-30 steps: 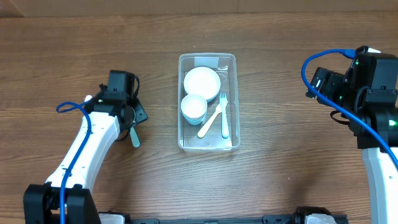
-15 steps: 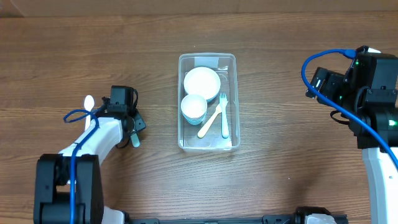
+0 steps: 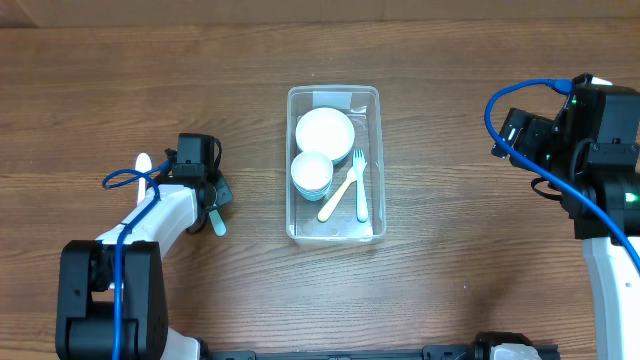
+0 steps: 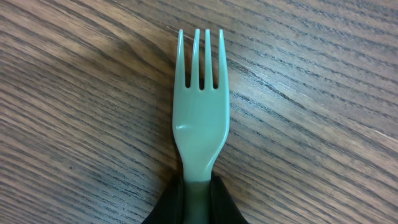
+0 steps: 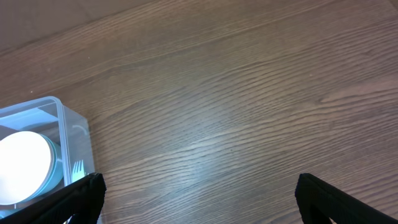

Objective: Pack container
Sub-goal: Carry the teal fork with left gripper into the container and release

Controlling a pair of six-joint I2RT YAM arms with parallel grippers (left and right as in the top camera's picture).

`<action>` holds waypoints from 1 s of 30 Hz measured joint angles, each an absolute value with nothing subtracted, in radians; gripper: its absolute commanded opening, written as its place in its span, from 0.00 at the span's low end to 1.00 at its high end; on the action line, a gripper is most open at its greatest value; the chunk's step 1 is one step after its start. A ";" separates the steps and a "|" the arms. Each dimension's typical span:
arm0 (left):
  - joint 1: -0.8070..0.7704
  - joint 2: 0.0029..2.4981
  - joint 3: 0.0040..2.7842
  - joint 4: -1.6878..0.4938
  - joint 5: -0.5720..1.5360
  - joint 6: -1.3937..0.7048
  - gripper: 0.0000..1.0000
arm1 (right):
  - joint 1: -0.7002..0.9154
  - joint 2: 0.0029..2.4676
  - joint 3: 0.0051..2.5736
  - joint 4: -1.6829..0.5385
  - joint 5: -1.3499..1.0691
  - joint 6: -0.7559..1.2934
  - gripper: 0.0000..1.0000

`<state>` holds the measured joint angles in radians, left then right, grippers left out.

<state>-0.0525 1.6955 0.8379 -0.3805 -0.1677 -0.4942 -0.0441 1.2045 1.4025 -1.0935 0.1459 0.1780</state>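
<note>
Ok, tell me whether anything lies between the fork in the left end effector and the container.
Nothing visible does. The left end effector is shut on the green fork, and only bare table lies between it and the container, which has no lid on.

container (image 3: 345,230): clear rectangular plastic tub, rounded corners | upright, open-topped, partly filled | centre of table (image 3: 460,260)

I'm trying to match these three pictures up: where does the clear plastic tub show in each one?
Overhead: the clear tub sits mid-table, between the arms.
Left wrist: not in it; only a green fork on wood.
Right wrist: clear tub in the lower left corner, cut by the edge.
Shared landmark: the white bowl inside it, in overhead and right wrist.
</note>
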 measured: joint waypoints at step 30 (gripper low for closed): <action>-0.588 1.736 1.697 -0.986 -0.082 -0.566 0.09 | -0.044 1.205 1.402 -1.093 0.146 0.178 1.00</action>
<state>-0.5880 1.7359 1.6970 -0.9859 -0.0822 -0.5655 -0.0441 1.2045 1.4025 -1.0935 0.1463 0.1780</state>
